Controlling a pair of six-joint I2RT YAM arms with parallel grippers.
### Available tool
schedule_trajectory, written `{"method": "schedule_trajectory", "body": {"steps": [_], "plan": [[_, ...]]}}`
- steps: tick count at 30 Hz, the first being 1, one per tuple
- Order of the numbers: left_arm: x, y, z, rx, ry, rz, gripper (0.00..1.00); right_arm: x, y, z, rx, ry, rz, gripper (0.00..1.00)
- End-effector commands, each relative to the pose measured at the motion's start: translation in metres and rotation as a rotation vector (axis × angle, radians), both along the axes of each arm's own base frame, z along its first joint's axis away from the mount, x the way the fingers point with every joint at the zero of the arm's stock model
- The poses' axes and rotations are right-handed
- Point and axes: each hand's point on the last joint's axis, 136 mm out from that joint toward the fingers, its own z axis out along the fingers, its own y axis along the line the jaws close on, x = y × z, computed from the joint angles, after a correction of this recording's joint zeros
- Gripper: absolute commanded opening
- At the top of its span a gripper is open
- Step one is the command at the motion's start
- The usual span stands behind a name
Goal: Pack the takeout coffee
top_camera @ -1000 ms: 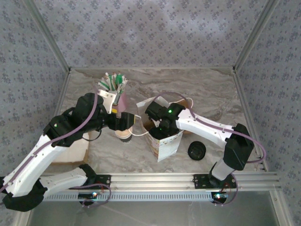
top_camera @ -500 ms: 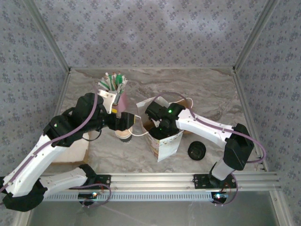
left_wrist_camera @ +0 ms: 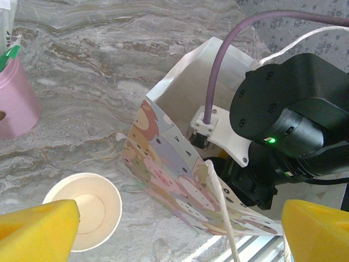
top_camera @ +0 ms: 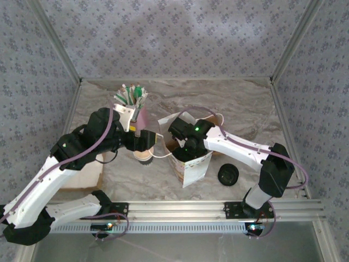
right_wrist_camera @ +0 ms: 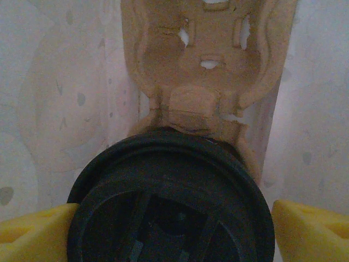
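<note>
Top view: soft even light, slightly hazy, low contrast; faint shadows under arms on bench (top_camera: 245,109). Left wrist view bright, sharp; left tool (left_wrist_camera: 177,232) pads soft at bottom corners. Right wrist view dim, brownish, grainy, blurred.

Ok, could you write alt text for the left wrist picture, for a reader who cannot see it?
A white paper bag with a cartoon print stands open on a marble table, and the right robot arm reaches into it. An empty paper cup stands beside the bag, near one yellow pad of the open left claw.
</note>
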Motion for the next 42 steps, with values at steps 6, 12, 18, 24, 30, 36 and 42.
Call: {"method": "schedule_trajectory", "body": {"steps": [6,12,18,24,30,36,42], "plan": [[0.001,-0.001,0.004,-0.017,-0.017,0.003,0.95,-0.009,-0.015,-0.012,-0.090,0.045,-0.008,0.91],[0.001,-0.002,0.004,-0.019,-0.018,0.000,0.95,-0.009,-0.015,-0.010,-0.088,0.044,-0.006,0.91],[0.001,-0.002,0.004,-0.019,-0.017,0.001,0.95,-0.008,-0.015,-0.009,-0.087,0.038,-0.006,0.91],[0.001,-0.002,0.004,-0.019,-0.017,0.000,0.95,-0.008,-0.015,-0.006,-0.083,0.033,-0.007,0.91],[0.001,-0.002,0.003,-0.019,-0.014,0.002,0.95,-0.009,-0.015,-0.004,-0.075,0.033,-0.006,0.91],[0.001,-0.003,0.003,-0.020,-0.013,0.002,0.95,-0.010,-0.016,-0.001,-0.069,0.032,-0.007,0.91],[0.002,-0.003,0.003,-0.018,-0.013,0.001,0.95,-0.010,-0.016,-0.001,-0.069,0.032,-0.007,0.95]]}}
